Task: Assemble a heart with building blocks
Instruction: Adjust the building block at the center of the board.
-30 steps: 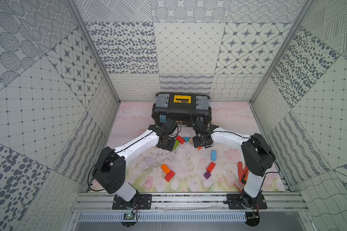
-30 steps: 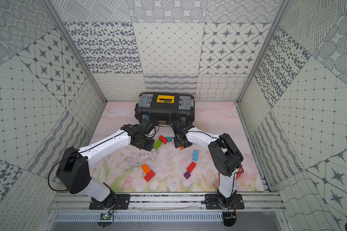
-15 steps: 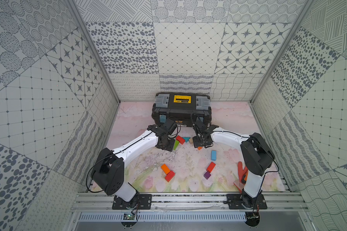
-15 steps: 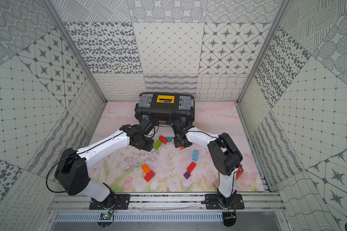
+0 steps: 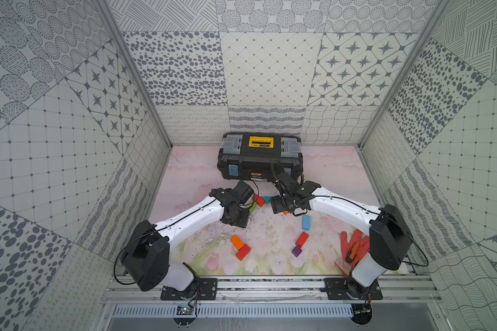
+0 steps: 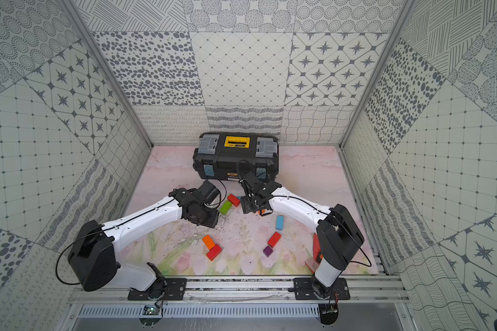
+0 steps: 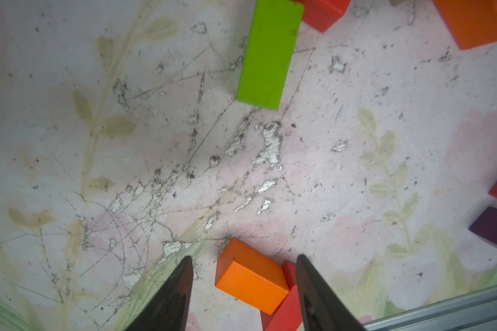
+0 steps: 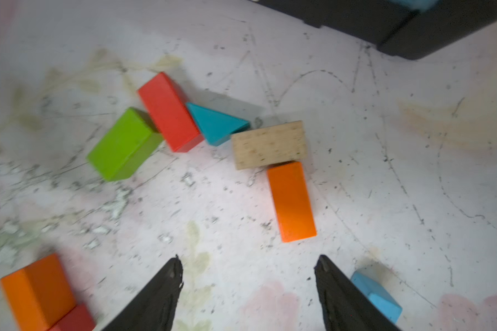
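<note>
purple cube (image 7: 495, 229) cut off, glove (image 6: 315, 246) half hidden

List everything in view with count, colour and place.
toolbox: one, black, yellow handle, at back
glove: one, red-orange, near right corner
green brick: one, green, beside the far red brick
red bricks: three, red; far, beside the triangle; near, touching an orange brick; third, by the purple cube
triangle: one, teal, between red and wooden bricks
wooden brick: one, plain, next to the far orange brick
orange bricks: two, orange; far, near
blue brick: one, light blue, right of centre
purple cube: one, purple, near right
left gripper: one, black, open, by the green brick
right gripper: one, black, open, by the far orange brick
</note>
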